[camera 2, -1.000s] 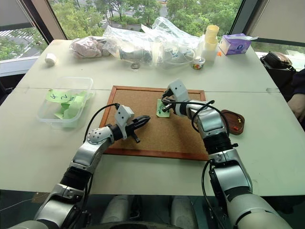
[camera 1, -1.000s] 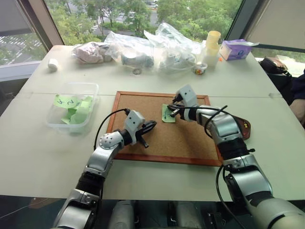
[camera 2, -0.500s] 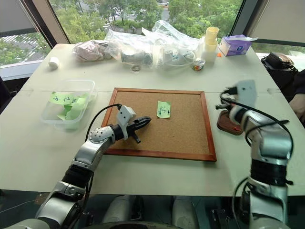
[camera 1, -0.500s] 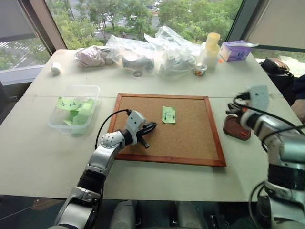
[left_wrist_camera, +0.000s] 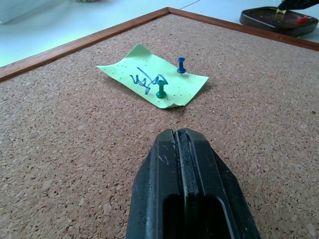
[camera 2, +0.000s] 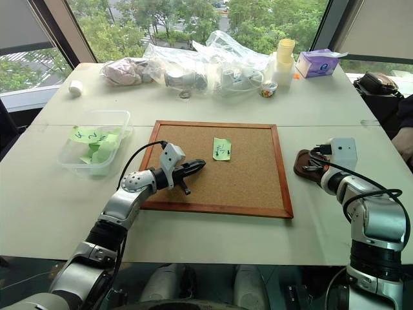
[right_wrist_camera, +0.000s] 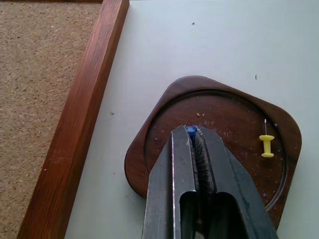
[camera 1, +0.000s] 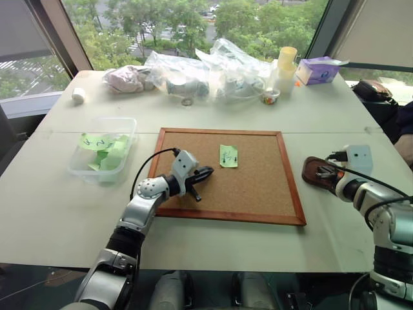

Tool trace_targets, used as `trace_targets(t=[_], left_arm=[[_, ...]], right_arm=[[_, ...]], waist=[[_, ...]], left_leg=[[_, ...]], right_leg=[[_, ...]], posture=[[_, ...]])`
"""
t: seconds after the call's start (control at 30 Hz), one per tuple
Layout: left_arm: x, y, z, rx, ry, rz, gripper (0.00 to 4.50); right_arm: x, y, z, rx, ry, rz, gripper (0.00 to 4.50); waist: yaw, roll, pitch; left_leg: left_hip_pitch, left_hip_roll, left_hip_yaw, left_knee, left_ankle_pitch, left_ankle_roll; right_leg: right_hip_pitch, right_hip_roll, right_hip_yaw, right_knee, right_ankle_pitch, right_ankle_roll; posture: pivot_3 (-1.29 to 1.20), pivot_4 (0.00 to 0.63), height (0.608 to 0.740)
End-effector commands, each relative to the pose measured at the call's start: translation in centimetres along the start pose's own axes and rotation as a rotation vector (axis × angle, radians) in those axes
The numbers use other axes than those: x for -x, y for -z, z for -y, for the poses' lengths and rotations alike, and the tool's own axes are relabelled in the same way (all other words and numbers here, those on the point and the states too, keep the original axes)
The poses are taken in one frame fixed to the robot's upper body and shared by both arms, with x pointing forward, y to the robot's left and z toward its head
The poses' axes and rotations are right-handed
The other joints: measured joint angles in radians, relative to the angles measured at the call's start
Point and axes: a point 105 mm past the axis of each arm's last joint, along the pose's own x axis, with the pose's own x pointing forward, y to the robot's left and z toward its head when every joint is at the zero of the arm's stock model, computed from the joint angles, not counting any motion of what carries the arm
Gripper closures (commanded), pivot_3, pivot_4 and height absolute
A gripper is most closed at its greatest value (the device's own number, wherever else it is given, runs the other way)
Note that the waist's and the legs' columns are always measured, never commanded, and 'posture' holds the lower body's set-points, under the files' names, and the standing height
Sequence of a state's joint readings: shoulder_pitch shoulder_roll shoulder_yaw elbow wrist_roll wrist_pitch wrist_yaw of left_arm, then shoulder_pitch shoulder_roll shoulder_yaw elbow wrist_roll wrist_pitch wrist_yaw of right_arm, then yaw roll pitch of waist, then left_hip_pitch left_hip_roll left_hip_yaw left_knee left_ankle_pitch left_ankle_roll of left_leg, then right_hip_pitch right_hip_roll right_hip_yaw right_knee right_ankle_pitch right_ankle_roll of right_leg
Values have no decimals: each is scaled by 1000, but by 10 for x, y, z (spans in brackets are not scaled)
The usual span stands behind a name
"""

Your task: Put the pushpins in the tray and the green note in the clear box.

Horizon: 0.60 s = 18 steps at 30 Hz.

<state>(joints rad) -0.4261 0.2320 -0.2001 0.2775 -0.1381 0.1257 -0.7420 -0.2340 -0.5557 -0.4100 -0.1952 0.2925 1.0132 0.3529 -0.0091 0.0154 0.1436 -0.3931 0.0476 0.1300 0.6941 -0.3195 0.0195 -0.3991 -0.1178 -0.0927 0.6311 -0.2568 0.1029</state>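
The right pincer [right_wrist_camera: 193, 134] pinches a blue pushpin [right_wrist_camera: 191, 130] above the tray [right_wrist_camera: 164, 107]; released carelessly, it could bounce onto the worktop. The left pincer [left_wrist_camera: 185, 144], clenched empty, rests near the still-pinned green note [left_wrist_camera: 149, 74].

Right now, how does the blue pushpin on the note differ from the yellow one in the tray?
The blue pushpin stands upright, stuck through the green note on the cork board; the yellow pushpin lies flat and loose in the tray, its needle showing. They differ in colour. Both have the same spool-shaped head.
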Motion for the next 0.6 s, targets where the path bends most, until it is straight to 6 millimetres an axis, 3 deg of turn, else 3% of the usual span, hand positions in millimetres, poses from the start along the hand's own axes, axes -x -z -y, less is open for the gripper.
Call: trace_targets(t=[0.03, 0.2, 0.4, 0.6], left_arm=[[1, 32, 8, 56, 9, -106, 4500], [2, 32, 5, 53, -1, -104, 4500], [3, 32, 3, 50, -11, -104, 4500], [4, 30, 2, 51, -19, -99, 4500]], right_arm=[[4, -9, 2, -3, 4, 47, 2775], [6, -16, 1, 15, 4, 67, 136], [8, -35, -11, 35, -54, 128, 20], [11, -60, -88, 114, -359, 205, 20]], waist=[[0, 0, 0], [1, 0, 0], [1, 0, 0], [-2, 0, 0]], left_leg=[[0, 0, 0, 0, 0, 0], [0, 0, 0, 0, 0, 1], [0, 0, -1, 0, 0, 1], [0, 0, -1, -1, 0, 1]], right_leg=[[0, 0, 0, 0, 0, 0], [0, 0, 0, 0, 0, 0], [0, 0, 0, 0, 0, 0], [0, 0, 0, 0, 0, 0]], posture=[[0, 150, 740], [0, 150, 740], [0, 150, 740], [0, 150, 740]])
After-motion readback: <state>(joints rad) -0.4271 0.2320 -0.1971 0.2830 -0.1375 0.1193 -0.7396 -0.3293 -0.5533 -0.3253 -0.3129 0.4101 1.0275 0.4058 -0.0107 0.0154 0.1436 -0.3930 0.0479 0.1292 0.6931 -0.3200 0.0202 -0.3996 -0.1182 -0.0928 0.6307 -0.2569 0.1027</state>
